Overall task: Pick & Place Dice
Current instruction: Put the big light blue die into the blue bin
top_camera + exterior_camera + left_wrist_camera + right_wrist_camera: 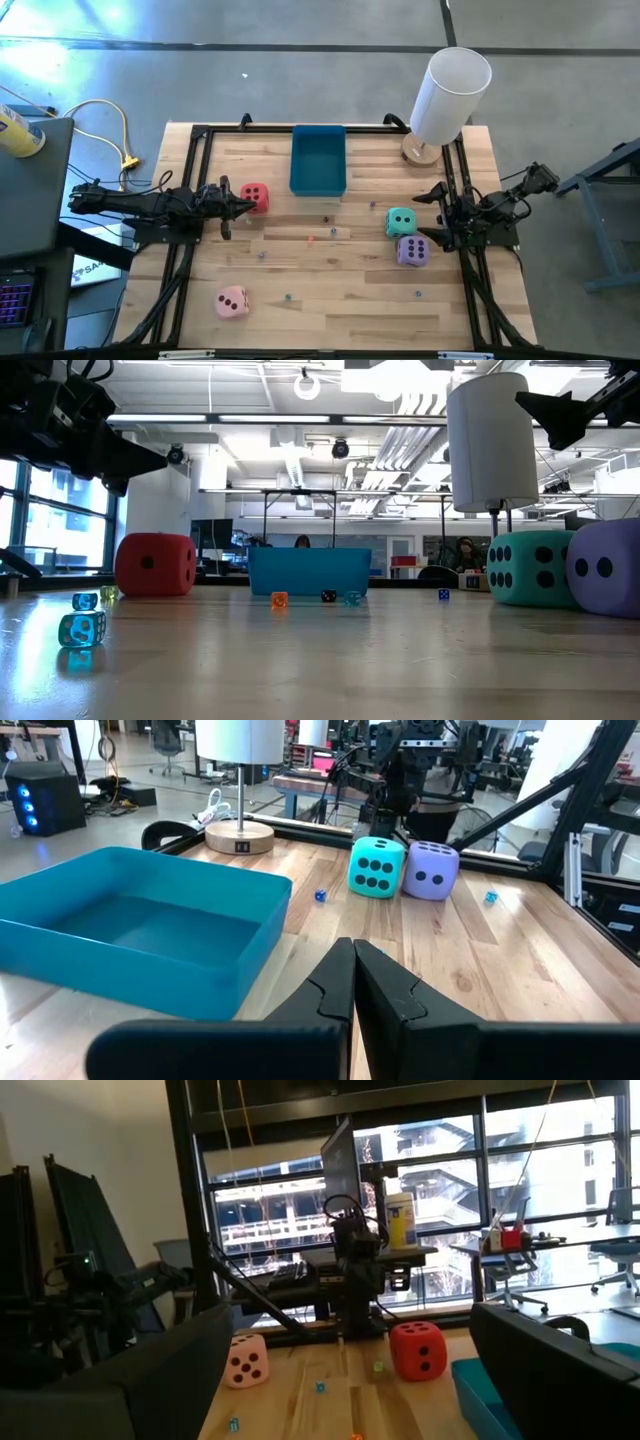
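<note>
Several soft dice rest flat on the wooden table: the red one at the left, the teal one and the purple one side by side at the right, the pink one near the front left. My left gripper is shut and level, raised above the table, with its tip beside and above the red die. My right gripper hangs open and raised, just right of the teal and purple dice; its fingers frame the right wrist view wide apart.
A blue rectangular tray stands at the far middle of the table. A lamp with a white cylindrical shade stands at the far right corner. Tiny coloured dice lie scattered over the middle boards. A black frame rail borders the table.
</note>
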### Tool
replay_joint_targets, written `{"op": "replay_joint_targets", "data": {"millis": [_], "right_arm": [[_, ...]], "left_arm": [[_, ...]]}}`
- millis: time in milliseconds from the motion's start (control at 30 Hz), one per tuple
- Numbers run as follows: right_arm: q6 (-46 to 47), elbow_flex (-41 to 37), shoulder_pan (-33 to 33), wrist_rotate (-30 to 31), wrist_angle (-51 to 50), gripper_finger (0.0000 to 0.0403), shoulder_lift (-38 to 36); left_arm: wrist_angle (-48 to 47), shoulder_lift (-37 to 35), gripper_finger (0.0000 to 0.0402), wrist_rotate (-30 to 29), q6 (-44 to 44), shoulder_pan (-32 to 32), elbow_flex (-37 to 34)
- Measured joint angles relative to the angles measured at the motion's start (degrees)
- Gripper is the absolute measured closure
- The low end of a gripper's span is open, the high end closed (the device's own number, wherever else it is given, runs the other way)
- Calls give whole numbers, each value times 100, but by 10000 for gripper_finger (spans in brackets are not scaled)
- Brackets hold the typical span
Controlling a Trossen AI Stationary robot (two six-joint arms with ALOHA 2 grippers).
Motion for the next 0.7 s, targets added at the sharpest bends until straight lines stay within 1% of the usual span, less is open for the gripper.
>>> {"op": "replay_joint_targets", "data": {"millis": [133, 300, 400, 500, 600, 700], "right_arm": [[50, 6, 0, -377, -86, 5, 0], [679, 6, 0, -800, 61, 5, 0], [710, 6, 2, -740, 76, 5, 0], [750, 6, 2, -513, 111, 5, 69], [976, 75, 2, -288, 92, 5, 347], [1137, 339, 2, -278, 73, 5, 828]], "left_arm": [[-1, 1, 401, -1, 1, 0, 0], [-1, 0, 401, 0, -1, 0, 0], [-1, -1, 401, -1, -1, 0, 0], [-1, 0, 401, 0, 0, 0, 0], [-1, 0, 401, 1, -1, 0, 0], [3, -1, 401, 10, -1, 0, 0]]}}
